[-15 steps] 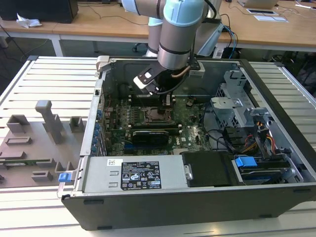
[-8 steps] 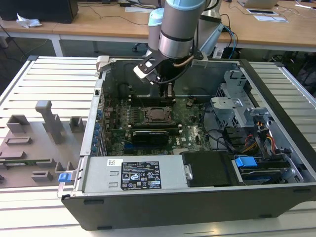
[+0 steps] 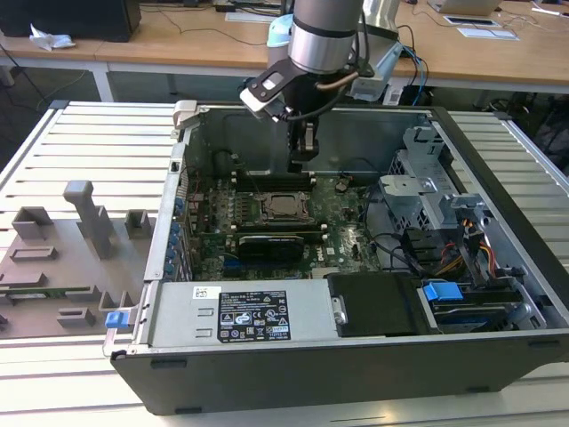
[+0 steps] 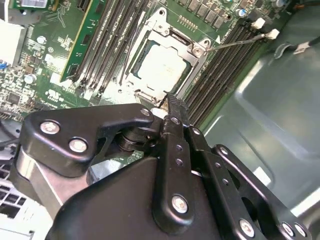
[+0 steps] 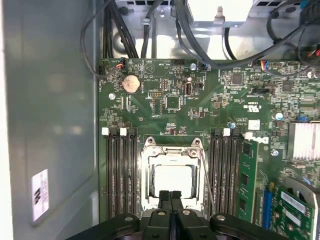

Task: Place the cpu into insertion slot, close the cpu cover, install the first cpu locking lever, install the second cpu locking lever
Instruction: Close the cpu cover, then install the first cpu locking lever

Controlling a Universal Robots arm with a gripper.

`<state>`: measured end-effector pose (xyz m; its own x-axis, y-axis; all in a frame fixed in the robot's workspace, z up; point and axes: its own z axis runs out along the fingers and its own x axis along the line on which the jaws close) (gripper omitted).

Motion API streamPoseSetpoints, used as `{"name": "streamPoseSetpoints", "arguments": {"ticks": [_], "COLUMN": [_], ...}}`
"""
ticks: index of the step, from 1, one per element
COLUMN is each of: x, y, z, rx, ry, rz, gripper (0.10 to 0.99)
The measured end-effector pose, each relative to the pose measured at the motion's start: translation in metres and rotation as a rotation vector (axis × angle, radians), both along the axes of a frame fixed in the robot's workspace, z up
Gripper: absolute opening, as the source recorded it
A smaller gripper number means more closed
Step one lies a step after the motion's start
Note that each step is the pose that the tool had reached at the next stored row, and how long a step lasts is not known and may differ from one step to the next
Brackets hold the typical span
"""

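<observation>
Cpu [image 5: 172, 180] sits flat in the insertion slot [image 5: 148, 184], mid-motherboard [image 5: 170, 105], between two banks of black memory slots [image 5: 120, 175]. Cpu cover [image 5: 170, 150] lies down over it, with the chip showing through the window. A thin wire lever [image 4: 240, 41] angles away from the socket's corner across the memory slots. Tool [image 5: 171, 196] hangs just above the socket's edge, fingers pressed together, gripping nothing. The open computer case [image 3: 356, 374] rests on the slatted desk [image 3: 89, 133].

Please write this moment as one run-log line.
gripper: shut, empty, over cpu cover edge | cpu: in insertion slot | cpu cover: down | wire lever: not latched
</observation>
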<state>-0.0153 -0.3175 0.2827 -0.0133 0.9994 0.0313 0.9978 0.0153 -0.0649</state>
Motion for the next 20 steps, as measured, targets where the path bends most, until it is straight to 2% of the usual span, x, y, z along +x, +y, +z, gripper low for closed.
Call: {"name": "streamPoseSetpoints", "arguments": {"ticks": [2,6,19,20], "x": [0.0000,0.0000,0.0000,0.0000], "y": [0.0000,0.0000,0.0000,0.0000], "z": [0.0058,0.0115,0.0119,0.0119], "rx": [0.000,0.000,0.000,0.000], "ry": [0.0000,0.0000,0.0000,0.0001], "rz": [0.000,0.000,0.000,0.019], "gripper": [0.106,0.106,0.106,0.106]}}
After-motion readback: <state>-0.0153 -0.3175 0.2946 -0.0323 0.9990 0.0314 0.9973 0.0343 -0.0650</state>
